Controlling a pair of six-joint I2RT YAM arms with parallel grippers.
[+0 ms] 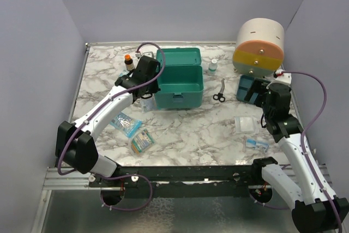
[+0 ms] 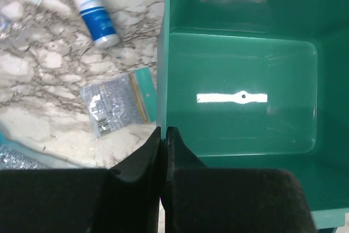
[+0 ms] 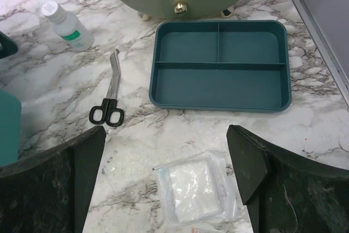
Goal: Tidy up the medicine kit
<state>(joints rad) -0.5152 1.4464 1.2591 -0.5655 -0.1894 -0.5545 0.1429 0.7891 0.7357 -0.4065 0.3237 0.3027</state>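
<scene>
Left gripper [image 2: 164, 133] pinched shut on the rim of the left wall of the medicine kit [image 2: 240, 96], a teal-green rectangular plastic box. Off to the left on the marbled table [image 2: 46, 75]: a white cylindrical bottle with a blue label [image 2: 94, 12] lying on its side, and a clear flat packet with a teal edge [image 2: 117, 105] just beside the kit's wall.

Kit at centre-rear of the table in the overhead view, lid hinged back, inside bare. Probably light, rigid and smooth, so a bit slippery. Thin walls suited to a pinch over the rim, yet likely to slide or tip if dragged by 1 side alone.

Further right: black-handled steel scissors [image 3: 112, 94], a shallow teal plastic tray [image 3: 221, 66] with 3 compartments, a clear pouch of white gauze [image 3: 191, 189]. Right gripper [image 3: 166, 135] spread wide, holding nothing, pouch in line between its fingers.

Kit's empty floor shown only by the left wrist view; tray dividers best by the right wrist view; both arms together only from above.
</scene>
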